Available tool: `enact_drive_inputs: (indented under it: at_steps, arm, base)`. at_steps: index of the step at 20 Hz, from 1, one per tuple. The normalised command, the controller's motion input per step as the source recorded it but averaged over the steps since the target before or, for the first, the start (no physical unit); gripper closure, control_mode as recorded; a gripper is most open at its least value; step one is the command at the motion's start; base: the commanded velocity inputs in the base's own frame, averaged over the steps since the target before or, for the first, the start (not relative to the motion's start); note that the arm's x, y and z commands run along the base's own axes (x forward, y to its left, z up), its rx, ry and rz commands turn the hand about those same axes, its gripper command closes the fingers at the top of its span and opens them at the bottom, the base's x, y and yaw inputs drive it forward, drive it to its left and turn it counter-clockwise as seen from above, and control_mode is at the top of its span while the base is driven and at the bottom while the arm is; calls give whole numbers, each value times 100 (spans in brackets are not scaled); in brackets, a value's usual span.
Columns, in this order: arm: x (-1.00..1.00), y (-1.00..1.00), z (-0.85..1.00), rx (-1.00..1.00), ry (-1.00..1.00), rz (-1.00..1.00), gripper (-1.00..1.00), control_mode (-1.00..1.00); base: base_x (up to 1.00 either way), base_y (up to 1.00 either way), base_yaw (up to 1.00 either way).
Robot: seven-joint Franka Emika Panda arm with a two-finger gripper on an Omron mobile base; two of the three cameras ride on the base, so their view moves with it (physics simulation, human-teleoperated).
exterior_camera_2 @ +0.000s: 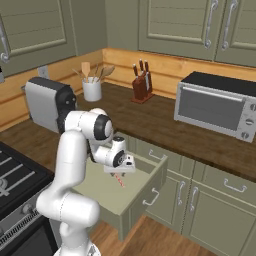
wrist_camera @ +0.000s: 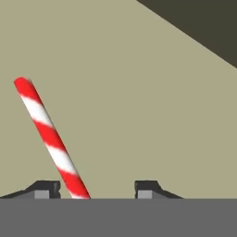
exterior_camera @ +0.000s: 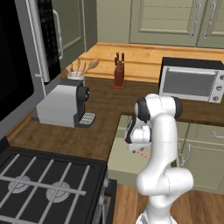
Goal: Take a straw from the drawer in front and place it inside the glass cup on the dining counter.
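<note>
- While the drawer (exterior_camera_2: 131, 196) stands pulled out from under the wall counter (exterior_camera_2: 165, 125), the gripper (exterior_camera_2: 119, 174) hangs over its open inside, pointing down.
- In the hand view the two fingertips (wrist_camera: 45, 189) sit well apart, and the straw (wrist_camera: 50, 137) rises from just beside the left one toward 11 o'clock; whether either tip touches it, I cannot tell.
- From the right base view the straw (exterior_camera_2: 119, 180) shows as a short red-and-white stick just under the gripper, tilted, over the pale drawer floor.
- From the left base view it (exterior_camera: 141, 153) pokes out below the gripper (exterior_camera: 136, 150) toward 4 o'clock.
- Drawer floor around the straw is bare in the hand view, with a dark band at 1 o'clock.
- Drawer front panel lies at 4 o'clock from the gripper in the right base view, with open floor between them; the counter edge runs just behind the wrist.
- On the counter: coffee machine (exterior_camera: 62, 105) at 9 o'clock, pot of wooden spoons (exterior_camera_2: 92, 90) and knife block (exterior_camera_2: 141, 87) at 12, toaster oven (exterior_camera_2: 215, 105) at 2.
- Stove (exterior_camera: 43, 183) borders the drawer's left side.
</note>
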Motion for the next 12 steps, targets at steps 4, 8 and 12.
enact_drive_inputs:
  at_steps: [4,8,12]
  arm:
    - [0,-15,-9,0,0,0,100,-100]
    - [-24,-1,0,0,0,0,100,-100]
    - [-42,3,0,0,0,0,100,-100]
  base:
    - [0,0,0]
    - [0,0,0]
    - [0,0,0]
